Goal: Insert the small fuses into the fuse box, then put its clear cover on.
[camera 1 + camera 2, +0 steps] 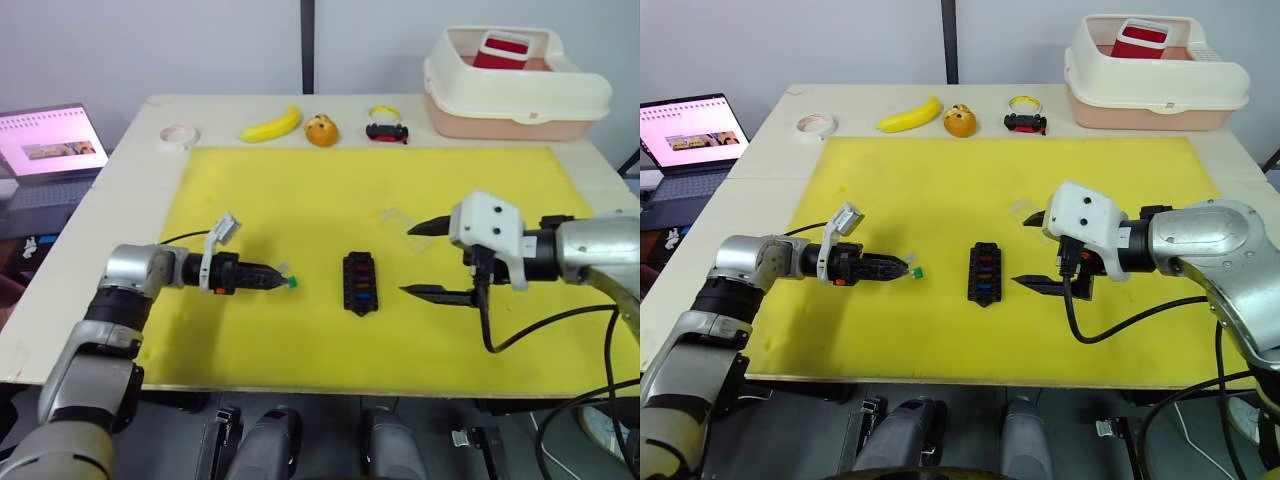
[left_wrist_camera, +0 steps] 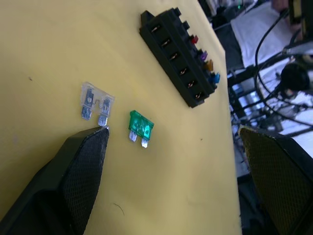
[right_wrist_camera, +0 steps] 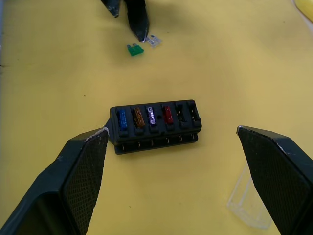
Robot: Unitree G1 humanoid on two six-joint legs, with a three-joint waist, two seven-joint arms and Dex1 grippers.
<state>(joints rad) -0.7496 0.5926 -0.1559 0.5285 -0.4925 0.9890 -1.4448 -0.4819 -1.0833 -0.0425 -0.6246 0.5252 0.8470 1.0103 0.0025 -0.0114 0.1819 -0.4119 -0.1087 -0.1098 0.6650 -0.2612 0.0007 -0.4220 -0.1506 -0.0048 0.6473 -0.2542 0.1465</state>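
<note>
The black fuse box point(image 1: 360, 283) lies mid-mat with blue, orange, purple and red fuses in four slots; two end slots point(image 3: 188, 114) look bare. On the mat left of it lie a green fuse point(image 2: 140, 127) and a clear fuse point(image 2: 96, 105). My left gripper point(image 1: 281, 275) is open and low over the mat, one fingertip point(image 2: 100, 134) right beside the clear fuse. Just right of the box my right gripper point(image 1: 406, 260) is open, holding nothing. The clear cover point(image 1: 400, 219) rests on the mat beyond the right gripper's far finger.
Along the table's back edge sit a tape roll point(image 1: 180, 134), a banana point(image 1: 272, 125), an orange round toy point(image 1: 321, 130) and a black-and-red toy car point(image 1: 387, 131). A white bin point(image 1: 515, 80) stands back right. A laptop point(image 1: 50, 145) sits off the table's left side.
</note>
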